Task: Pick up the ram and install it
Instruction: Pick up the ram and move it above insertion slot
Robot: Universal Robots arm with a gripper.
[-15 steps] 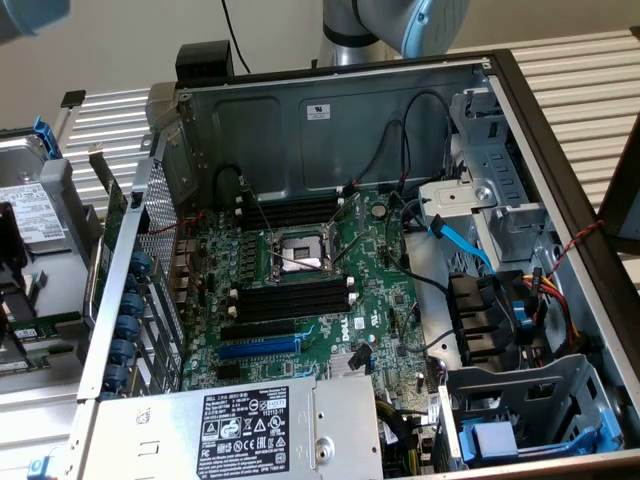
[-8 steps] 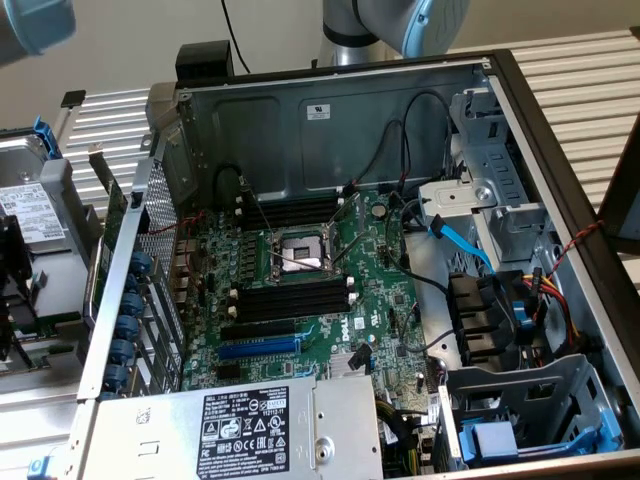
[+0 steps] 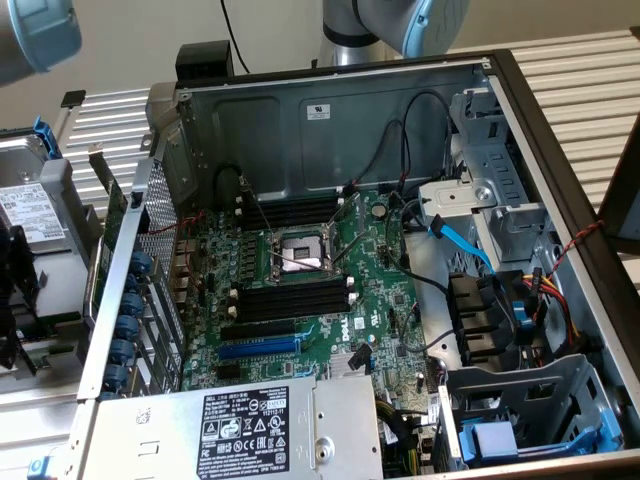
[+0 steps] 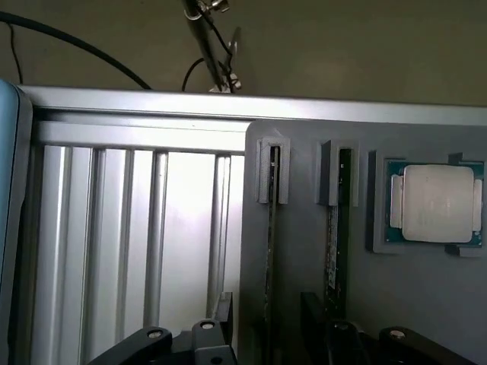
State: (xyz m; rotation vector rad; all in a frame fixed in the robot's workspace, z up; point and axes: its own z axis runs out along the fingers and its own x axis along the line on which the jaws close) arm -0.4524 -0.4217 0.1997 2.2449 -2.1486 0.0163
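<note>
In the wrist view the ram (image 4: 271, 251) stands on edge in a slot of a gray holder (image 4: 304, 251). The gripper (image 4: 268, 304) straddles it, its 2 black fingers (image 4: 222, 315) spread apart with the ram between them and a gap on each side. A 2nd stick (image 4: 332, 243) stands in the neighbouring slot, with a processor chip (image 4: 436, 203) just beyond it. In the exterior view an open computer case (image 3: 330, 120) sits mid-frame, its green motherboard (image 3: 385, 290) carrying black memory slots (image 3: 295, 300).
</note>
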